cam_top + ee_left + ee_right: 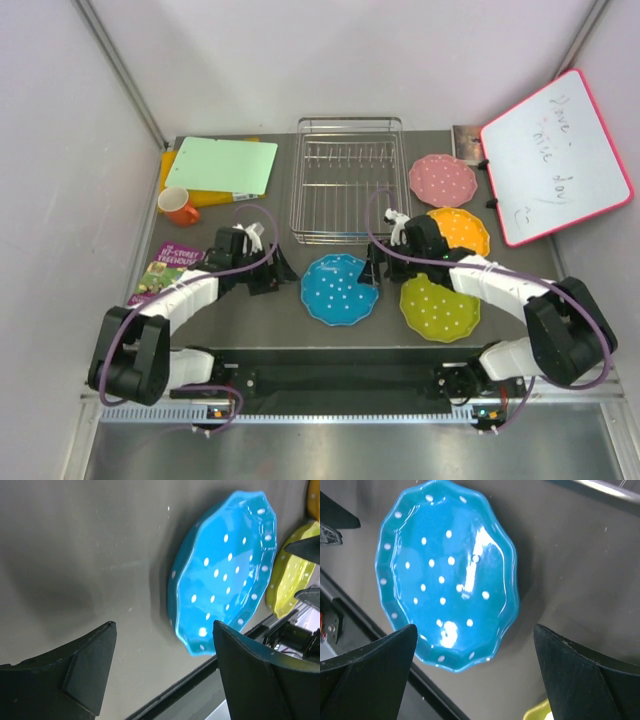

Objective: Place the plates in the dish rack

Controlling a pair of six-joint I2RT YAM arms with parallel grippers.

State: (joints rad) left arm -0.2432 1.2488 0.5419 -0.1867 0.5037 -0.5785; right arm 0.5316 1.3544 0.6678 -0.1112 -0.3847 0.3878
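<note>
Blue plate nr rack front edge

Plates in front and right of dish rack

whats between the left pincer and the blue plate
Nothing: only a bare stretch of grey table lies between the open left pincer and the blue plate. The left wrist view shows this best, and the top view agrees.

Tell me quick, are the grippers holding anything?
Left gripper: open, holding nothing.
Right gripper: open, holding nothing.
</note>
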